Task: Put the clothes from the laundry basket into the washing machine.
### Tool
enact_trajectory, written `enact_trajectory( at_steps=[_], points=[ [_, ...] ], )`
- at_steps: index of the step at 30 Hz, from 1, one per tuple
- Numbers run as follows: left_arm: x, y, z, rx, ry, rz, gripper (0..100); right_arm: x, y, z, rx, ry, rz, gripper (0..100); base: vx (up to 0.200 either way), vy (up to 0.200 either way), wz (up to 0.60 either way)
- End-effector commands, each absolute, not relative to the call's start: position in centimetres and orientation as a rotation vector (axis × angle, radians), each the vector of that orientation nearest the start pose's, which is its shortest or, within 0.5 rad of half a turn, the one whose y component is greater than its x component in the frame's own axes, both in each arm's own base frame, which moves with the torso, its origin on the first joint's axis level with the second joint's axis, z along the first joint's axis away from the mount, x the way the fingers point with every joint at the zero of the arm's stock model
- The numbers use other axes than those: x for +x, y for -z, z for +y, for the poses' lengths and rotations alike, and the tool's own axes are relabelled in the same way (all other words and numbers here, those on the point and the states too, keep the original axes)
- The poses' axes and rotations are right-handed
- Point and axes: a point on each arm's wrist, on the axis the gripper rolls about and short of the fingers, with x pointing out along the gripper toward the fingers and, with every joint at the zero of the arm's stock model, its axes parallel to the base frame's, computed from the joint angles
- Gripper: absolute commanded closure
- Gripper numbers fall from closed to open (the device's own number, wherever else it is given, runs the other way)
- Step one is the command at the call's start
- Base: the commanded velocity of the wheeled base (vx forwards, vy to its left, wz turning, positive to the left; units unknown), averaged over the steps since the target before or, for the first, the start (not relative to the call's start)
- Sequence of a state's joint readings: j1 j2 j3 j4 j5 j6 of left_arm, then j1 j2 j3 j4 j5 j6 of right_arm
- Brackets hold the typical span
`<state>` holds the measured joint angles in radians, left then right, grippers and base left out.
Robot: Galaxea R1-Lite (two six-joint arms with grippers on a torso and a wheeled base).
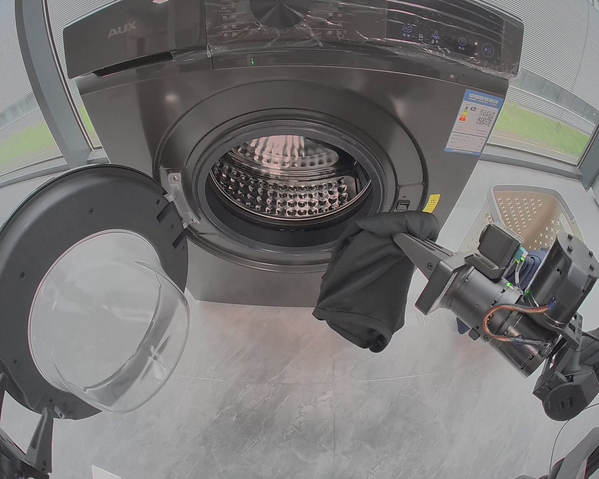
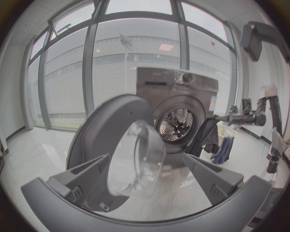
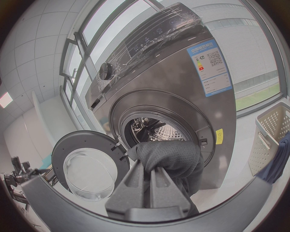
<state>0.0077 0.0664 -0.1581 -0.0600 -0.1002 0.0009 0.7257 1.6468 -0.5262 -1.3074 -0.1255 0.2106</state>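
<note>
The washing machine (image 1: 299, 156) stands with its round door (image 1: 81, 293) swung wide on the robot's left of the opening. A pale laundry basket (image 1: 530, 212) sits just beside the machine on the robot's right, a blue garment (image 3: 276, 160) draped over its rim. A black garment (image 1: 368, 280) hangs before the machine's opening, pinched in the clenched jaws of the right gripper (image 1: 402, 239). The left gripper (image 2: 146, 158), jaws spread and holding nothing, faces the machine from behind the door.

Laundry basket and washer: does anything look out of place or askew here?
A dark blue garment droops over the laundry basket rim, outside it. Crinkled plastic film covers the top front of the washing machine. Nothing else.
</note>
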Motion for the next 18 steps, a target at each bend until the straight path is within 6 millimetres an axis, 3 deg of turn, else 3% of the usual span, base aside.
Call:
enact_trajectory(
  at_steps=[1, 11, 18],
  points=[
    [0.5, -16.3, -0.5, 0.019, 0.224, -0.004, 0, 21.6, -19.7, 21.2, 0.311, -0.677, -0.147, 100, 0.0, 0.0, 0.0],
    [7.0, -15.1, -1.5, 0.046, 0.469, 0.189, 0, 22.7, -20.2, 23.9, 0.341, -0.716, -0.193, 100, 0.0, 0.0, 0.0],
    [10.6, -15.9, -2.7, 0.052, 0.547, 0.193, 0, 23.7, -19.7, 25.3, 0.343, -0.72, -0.194, 100, 0.0, 0.0, 0.0]
  ],
)
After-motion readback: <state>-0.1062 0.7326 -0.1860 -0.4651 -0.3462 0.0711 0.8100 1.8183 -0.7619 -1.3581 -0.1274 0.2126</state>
